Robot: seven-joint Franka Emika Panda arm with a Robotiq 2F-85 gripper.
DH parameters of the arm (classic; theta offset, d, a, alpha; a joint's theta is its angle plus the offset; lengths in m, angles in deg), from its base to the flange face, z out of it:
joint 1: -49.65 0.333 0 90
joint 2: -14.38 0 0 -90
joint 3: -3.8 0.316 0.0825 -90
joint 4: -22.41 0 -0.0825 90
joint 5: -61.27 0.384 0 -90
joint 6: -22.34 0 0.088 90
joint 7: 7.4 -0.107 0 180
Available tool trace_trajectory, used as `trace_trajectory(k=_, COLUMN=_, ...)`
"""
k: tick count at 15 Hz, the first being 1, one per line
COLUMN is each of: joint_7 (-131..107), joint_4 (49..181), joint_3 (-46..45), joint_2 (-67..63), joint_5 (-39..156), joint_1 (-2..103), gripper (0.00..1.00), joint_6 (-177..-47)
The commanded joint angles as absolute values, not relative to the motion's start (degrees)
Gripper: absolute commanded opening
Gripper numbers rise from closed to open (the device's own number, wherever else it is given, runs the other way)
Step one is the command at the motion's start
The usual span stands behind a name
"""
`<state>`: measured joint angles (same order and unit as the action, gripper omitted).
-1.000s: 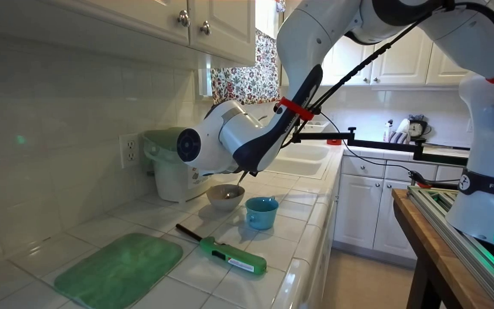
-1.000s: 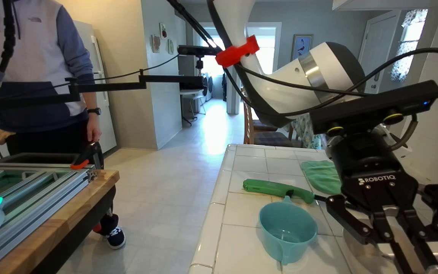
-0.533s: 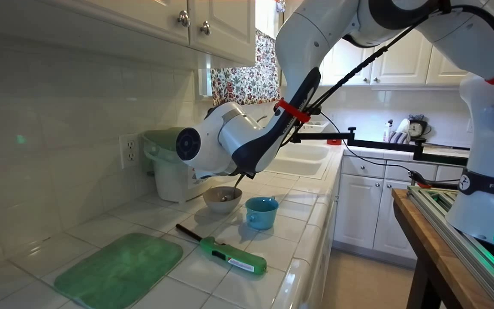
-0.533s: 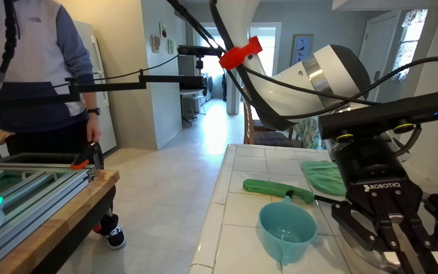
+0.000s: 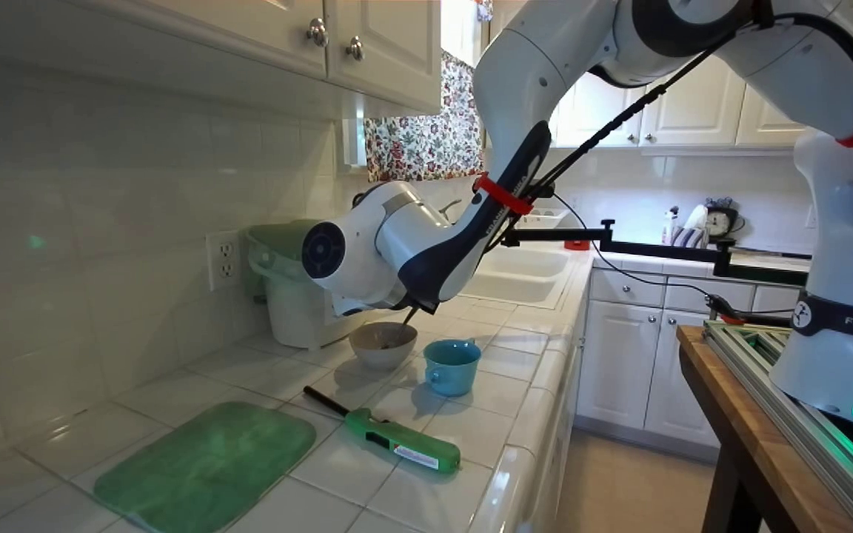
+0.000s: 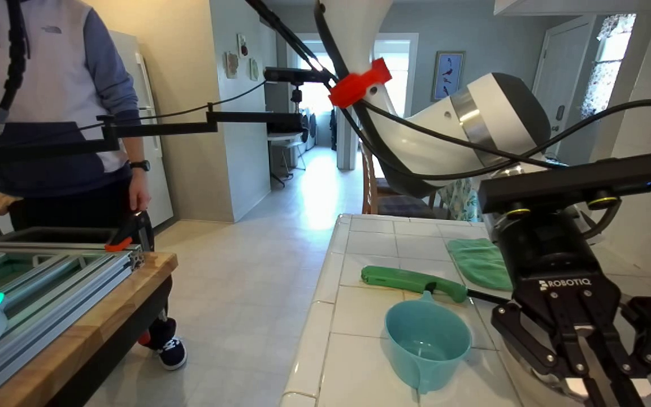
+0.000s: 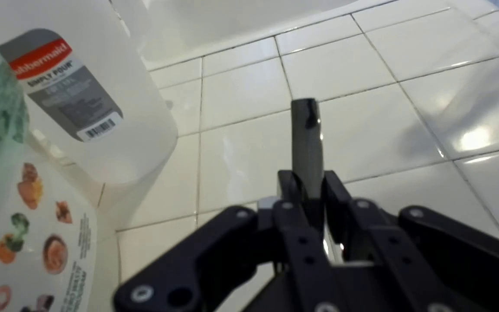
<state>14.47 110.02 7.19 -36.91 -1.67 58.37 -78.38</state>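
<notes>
My gripper (image 7: 308, 184) is shut on the dark handle of a utensil (image 7: 308, 147), which sticks out past the fingertips in the wrist view. In an exterior view the thin utensil (image 5: 410, 317) slants down into a light bowl (image 5: 376, 359); its lower end is inside the bowl and hard to make out. Beside the bowl stands a blue cup (image 5: 450, 374), also seen at the lower middle of an exterior view as a blue cup (image 6: 424, 362). A green lighter (image 5: 404, 441) with a black barrel lies on the tiles. Most of the bowl is hidden behind the gripper in that lower-middle cup's view.
A green cloth (image 5: 212, 466) lies flat on the tiled counter. Behind the bowl, against the wall, stands a white bin (image 5: 286, 296) with a green top. The wrist view has a translucent Rubbermaid jug (image 7: 115, 86). A sink (image 5: 523, 274) lies farther back; upper cabinets (image 5: 382, 59) overhang.
The arm and gripper have sunk a little, bringing the utensil lower in the bowl. The bowl has shifted slightly to the left in an exterior view. Cup, lighter and cloth stay put.
</notes>
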Motion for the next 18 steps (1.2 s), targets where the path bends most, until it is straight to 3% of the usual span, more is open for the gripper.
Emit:
trace_trajectory(k=1, joint_7=19.13, joint_4=107.36, joint_3=8.81, joint_2=-38.65, joint_5=0.24, joint_1=56.85, gripper=0.05, joint_6=-79.65)
trace_trajectory(k=18, joint_7=23.03, joint_4=104.07, joint_3=10.07, joint_2=-38.16, joint_5=15.52, joint_1=52.5, gripper=0.05, joint_6=-91.75)
